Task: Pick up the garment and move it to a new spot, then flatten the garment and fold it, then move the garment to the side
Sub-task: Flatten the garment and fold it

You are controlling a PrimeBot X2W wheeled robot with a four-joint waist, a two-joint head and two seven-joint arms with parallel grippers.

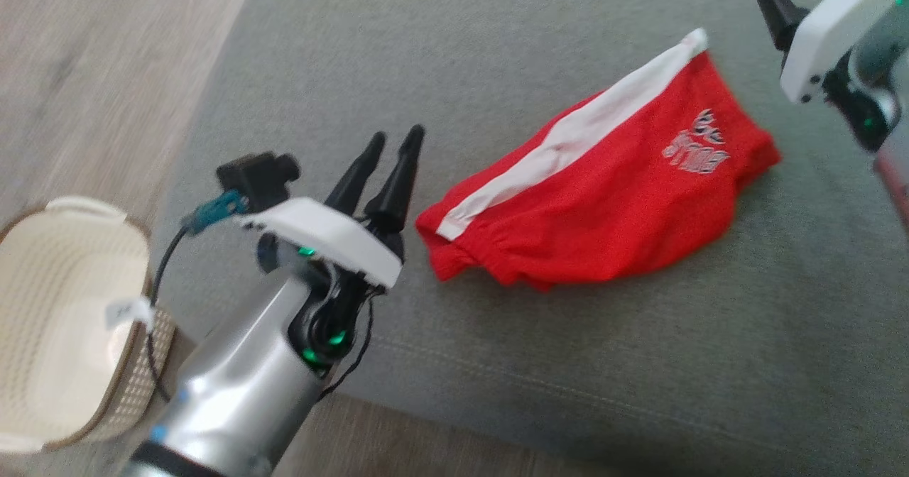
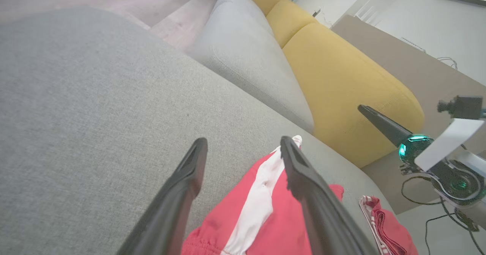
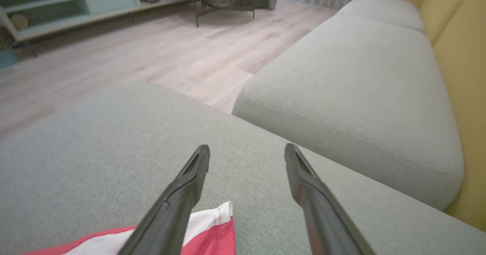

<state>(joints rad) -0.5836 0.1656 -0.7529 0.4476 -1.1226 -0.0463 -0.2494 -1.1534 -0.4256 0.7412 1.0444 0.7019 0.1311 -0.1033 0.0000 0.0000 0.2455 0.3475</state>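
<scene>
Left end effector (image 1: 396, 134): nearest, at the near left above the seat; its two dark fingers stand apart with nothing between them, tips just short of the garment's near-left end.
Seat cushion (image 1: 497, 392): grey woven fabric with a stitched seam along the near edge; it carries the garment.
Basket (image 1: 78, 204): cream woven, on the wooden floor (image 1: 85, 51) at the near left, beside the cushion.
Garment (image 1: 603, 200): bright red shorts lying loosely on the cushion right of centre, rumpled rather than flat, free of both end effectors.
Garment edge (image 1: 483, 250): gathered, elastic-looking, at the near-left end.
Stripe (image 1: 568, 136): broad and white, running the full length along the far side.
Logo (image 1: 699, 147): pale print near the far-right end; too blurred to read.
Long axis: diagonal, from the near left to the far right, the striped corner pointing far right.
Right end effector (image 3: 246, 148): far right, above the garment's far end; fingers spread wide and empty, the white-striped corner lying under them.
Second cushion (image 3: 360, 76): grey, farther off.
Backrest (image 2: 341, 76): yellow, behind the cushions.
</scene>
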